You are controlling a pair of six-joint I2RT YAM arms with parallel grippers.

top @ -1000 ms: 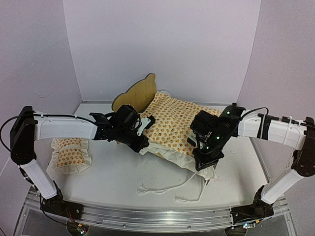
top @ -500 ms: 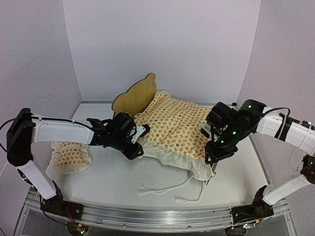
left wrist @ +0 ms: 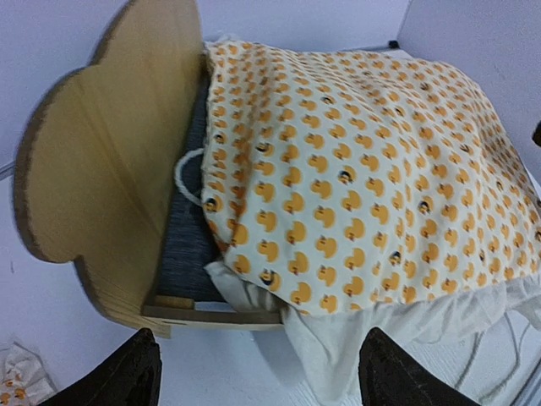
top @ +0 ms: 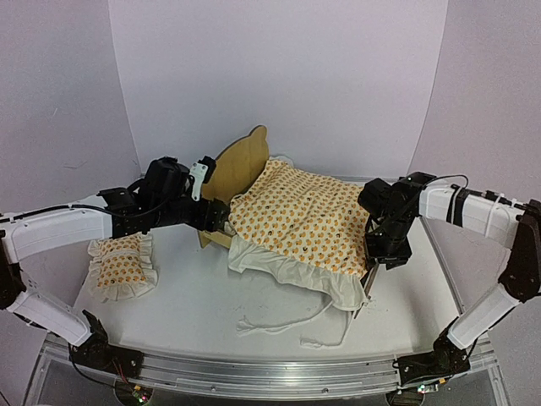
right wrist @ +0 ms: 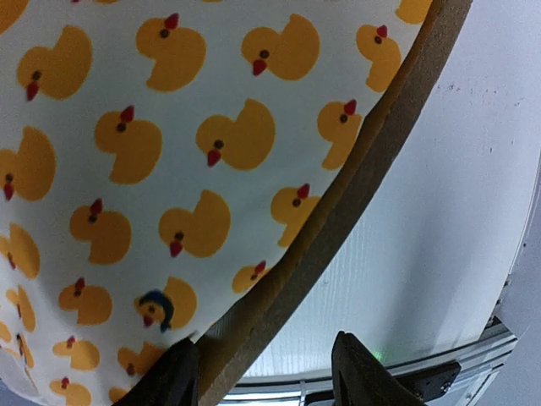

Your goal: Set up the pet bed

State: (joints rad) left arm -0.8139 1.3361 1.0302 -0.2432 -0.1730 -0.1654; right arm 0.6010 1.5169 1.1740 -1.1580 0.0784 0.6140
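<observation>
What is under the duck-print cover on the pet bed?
Beside the headboard, a strip of dark grey fabric base shows under the cover, above the wooden side rail. The rest of the base is covered, so it cannot be seen.

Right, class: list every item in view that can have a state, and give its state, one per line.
pet bed: upright, covered
mattress cover: draped over pet bed, ties trailing on table
pillow: lying on table, off pet bed
left gripper: open, empty
right gripper: open, empty

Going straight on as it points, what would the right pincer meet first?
Likely the pet bed's plywood footboard edge, just ahead between the right pincer's fingers, beside the duck-print cover.
</observation>
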